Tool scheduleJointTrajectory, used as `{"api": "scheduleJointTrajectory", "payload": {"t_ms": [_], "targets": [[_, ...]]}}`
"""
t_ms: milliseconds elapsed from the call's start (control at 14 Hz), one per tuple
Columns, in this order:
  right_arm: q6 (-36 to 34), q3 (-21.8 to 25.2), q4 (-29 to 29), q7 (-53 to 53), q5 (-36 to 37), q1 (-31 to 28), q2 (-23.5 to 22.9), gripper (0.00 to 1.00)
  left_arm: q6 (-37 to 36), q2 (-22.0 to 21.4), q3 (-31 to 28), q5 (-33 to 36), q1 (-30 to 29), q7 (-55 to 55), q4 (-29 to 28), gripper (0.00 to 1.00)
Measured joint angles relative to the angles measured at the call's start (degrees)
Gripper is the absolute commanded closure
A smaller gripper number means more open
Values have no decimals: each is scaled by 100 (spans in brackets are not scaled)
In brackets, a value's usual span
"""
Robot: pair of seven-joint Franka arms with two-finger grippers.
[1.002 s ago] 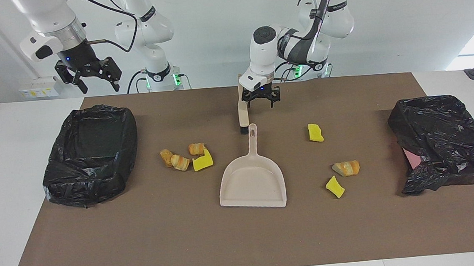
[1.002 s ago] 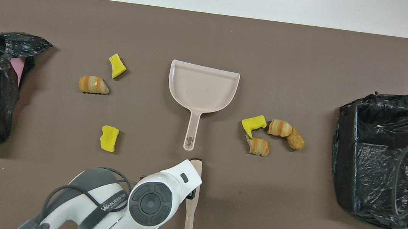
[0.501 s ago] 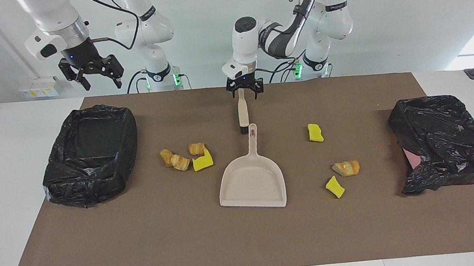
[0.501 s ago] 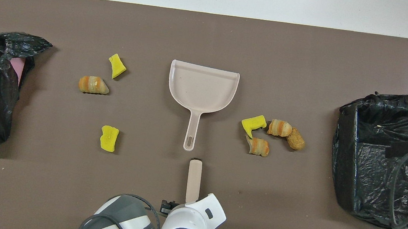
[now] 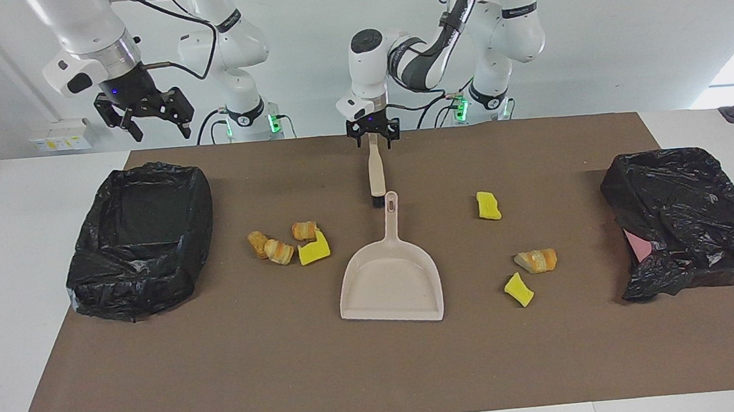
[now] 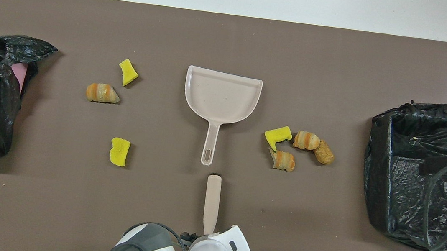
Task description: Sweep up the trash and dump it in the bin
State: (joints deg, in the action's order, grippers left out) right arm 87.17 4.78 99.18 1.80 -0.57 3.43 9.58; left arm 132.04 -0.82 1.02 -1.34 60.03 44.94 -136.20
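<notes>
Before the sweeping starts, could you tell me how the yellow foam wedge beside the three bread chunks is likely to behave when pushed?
The yellow foam wedge looks small and light, so it should slide easily on the flat brown mat. Its flat faces suggest it will skid or tumble rather than roll. Because it touches the bread chunks, a push would probably shove them along too.

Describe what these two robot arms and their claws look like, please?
Both arms are glossy white, built of rounded segments with grey joint rings and black cables looping alongside. The left arm has a dark grey elbow band. Left gripper and right gripper are black, two-fingered, with a small blue light above.
</notes>
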Motion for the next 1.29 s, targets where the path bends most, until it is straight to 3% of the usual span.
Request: {"api": "scheduleJointTrajectory", "payload": {"t_ms": [358,501,644,1288], "targets": [[0,-15,69,0,-4,5,23,0,-37,-8,-16,0,0,3,16,46],[0,-17,93,0,-6,7,26,0,-90,-27,-30,0,0,4,35,67],[0,-17,109,0,-6,7,31,0,-291,-49,-50,0,0,9,113,100],[103,-23,117,0,-19,106,35,0,-1968,-311,-263,51,-460,21,645,100]]}}
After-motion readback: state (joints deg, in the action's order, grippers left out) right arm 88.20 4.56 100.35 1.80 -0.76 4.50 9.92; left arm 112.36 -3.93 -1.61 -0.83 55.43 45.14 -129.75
